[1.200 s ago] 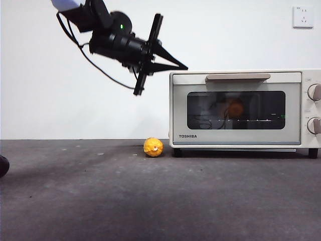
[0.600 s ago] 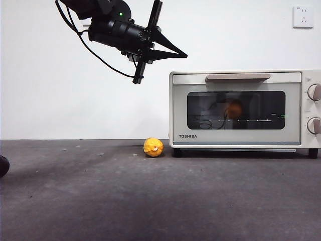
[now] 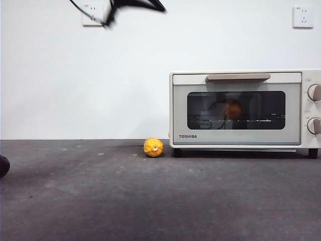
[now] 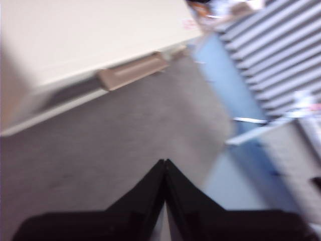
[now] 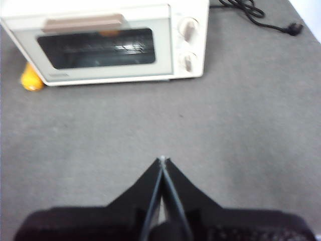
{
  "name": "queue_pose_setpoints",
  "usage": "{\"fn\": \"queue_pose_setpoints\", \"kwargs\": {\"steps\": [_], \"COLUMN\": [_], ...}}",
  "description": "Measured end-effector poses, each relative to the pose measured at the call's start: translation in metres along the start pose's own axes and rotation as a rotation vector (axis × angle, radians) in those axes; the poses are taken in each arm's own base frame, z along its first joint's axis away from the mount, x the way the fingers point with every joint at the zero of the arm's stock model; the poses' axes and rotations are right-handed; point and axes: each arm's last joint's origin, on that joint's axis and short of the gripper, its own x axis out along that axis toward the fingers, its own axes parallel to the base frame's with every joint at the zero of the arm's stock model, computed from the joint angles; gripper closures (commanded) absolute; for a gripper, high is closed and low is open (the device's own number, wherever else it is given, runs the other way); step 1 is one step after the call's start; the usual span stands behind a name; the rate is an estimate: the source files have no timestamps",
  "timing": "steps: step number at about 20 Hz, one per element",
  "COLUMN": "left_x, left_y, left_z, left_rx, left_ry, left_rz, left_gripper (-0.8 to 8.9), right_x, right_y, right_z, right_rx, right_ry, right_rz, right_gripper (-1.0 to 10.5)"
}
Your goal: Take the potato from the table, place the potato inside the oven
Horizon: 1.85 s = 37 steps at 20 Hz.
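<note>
Front view, oven: we see the cream-white TOSHIBA oven [image 3: 244,109] standing on the table [image 3: 150,201] at the right, its dark glass door shut under the beige bar handle [image 3: 237,77].
Front view, potato: we make out an orange-brown rounded lump, the potato [image 3: 233,108], behind the glass, on the wire rack inside the oven.
Front view, other things: a small bumpy yellow ball [image 3: 153,147] sits on the table just beside the oven's left foot; a dark rounded object [image 3: 3,165] shows at the left edge.
Front view, arm: a blurred black tip [image 3: 135,5] shows at the top edge, high above the table and well apart from the oven.
Left wrist view: our left tool [image 4: 164,163] is clenched, its jaws meeting at the tips with nothing between them; the blurred handle [image 4: 131,72] and cream oven body lie beyond it.
Right wrist view: our right tool [image 5: 162,160] is clenched too and carries nothing, above bare table, well apart from the oven [image 5: 108,42]; the yellow ball [image 5: 31,79] lies at the oven's corner.
</note>
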Motion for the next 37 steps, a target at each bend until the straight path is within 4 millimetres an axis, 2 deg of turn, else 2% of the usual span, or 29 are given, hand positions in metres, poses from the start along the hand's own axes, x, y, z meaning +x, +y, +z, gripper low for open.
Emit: {"fn": "queue_pose_setpoints", "kwargs": {"steps": [4,7,10,12,14,18,20,24,30,32,37], "left_x": [-0.040,-0.070,-0.117,-0.145,-0.171,-0.211,-0.223,-0.228,-0.205,-0.213,-0.251], "left_y": [-0.041,-0.074,-0.119,-0.139,-0.151,-0.161,-0.164,-0.166,-0.154,-0.152,-0.158], "left_z": [-0.015,-0.027,-0.053,-0.073,-0.091,-0.123,-0.132,-0.136,-0.117,-0.119,-0.143], "left_rx": [0.148,0.240,0.332,0.372,0.412,0.438,0.453,0.456,0.448,0.461,0.467], "left_ry": [-0.077,-0.163,-0.266,-0.316,-0.362,-0.385,-0.416,-0.428,-0.368,-0.387,-0.510], "left_rz": [0.219,0.310,0.325,0.339,0.368,0.376,0.369,0.365,0.420,0.453,0.514], "left_gripper": [8.18,8.18,8.18,8.18,8.17,8.18,8.17,8.17,8.17,8.17,8.17], "right_x": [0.000,0.000,0.000,0.000,0.000,0.000,0.000,-0.001,-0.001,-0.001,-0.001], "right_y": [-0.001,-0.003,-0.003,-0.004,-0.004,-0.005,-0.005,-0.006,-0.006,-0.006,-0.006], "right_z": [-0.002,-0.001,-0.001,-0.001,-0.002,-0.005,-0.005,-0.009,-0.009,-0.009,-0.009], "right_rx": [-0.011,-0.012,-0.037,-0.048,-0.058,-0.068,-0.067,-0.082,-0.083,-0.083,-0.083], "right_ry": [0.013,-0.002,-0.012,-0.010,-0.001,0.023,0.027,0.059,0.061,0.061,0.061], "right_rz": [-0.028,-0.069,-0.100,-0.103,-0.107,-0.116,-0.117,-0.128,-0.129,-0.129,-0.129], "right_gripper": [9.5,9.5,9.5,9.5,9.5,9.5,9.5,9.5,9.5,9.5,9.5]}}
